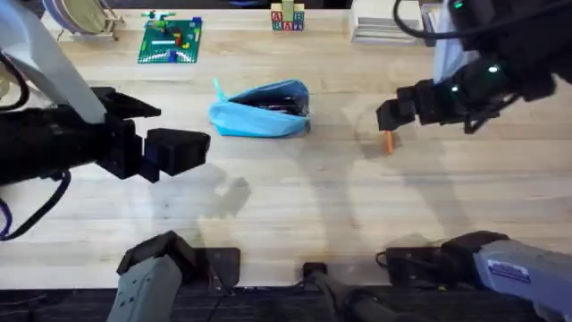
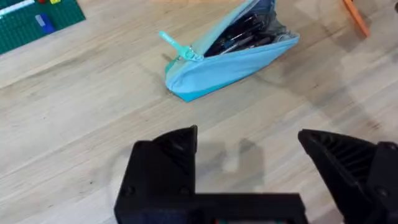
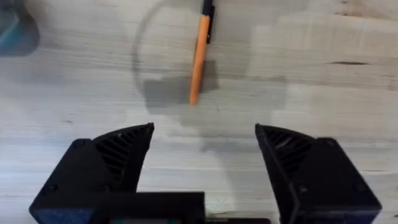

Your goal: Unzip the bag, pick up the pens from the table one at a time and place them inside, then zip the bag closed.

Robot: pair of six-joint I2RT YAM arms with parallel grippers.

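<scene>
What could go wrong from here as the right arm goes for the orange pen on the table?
1. The slim orange stick pen lies flat on the wood-grain tabletop; the open right gripper could nudge or roll it rather than pinch it.
2. The light blue fabric pouch already holds dark pens in its narrow opening, so the drop could miss.
3. The open left gripper holds nothing; the unsteadied pouch could slide.

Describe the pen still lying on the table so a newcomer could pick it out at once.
Start at the light blue bag near the middle of the wooden table, then look toward the right gripper. Just below it lies the pen: slim, bright orange with a black end, the only loose pen on bare wood.
</scene>
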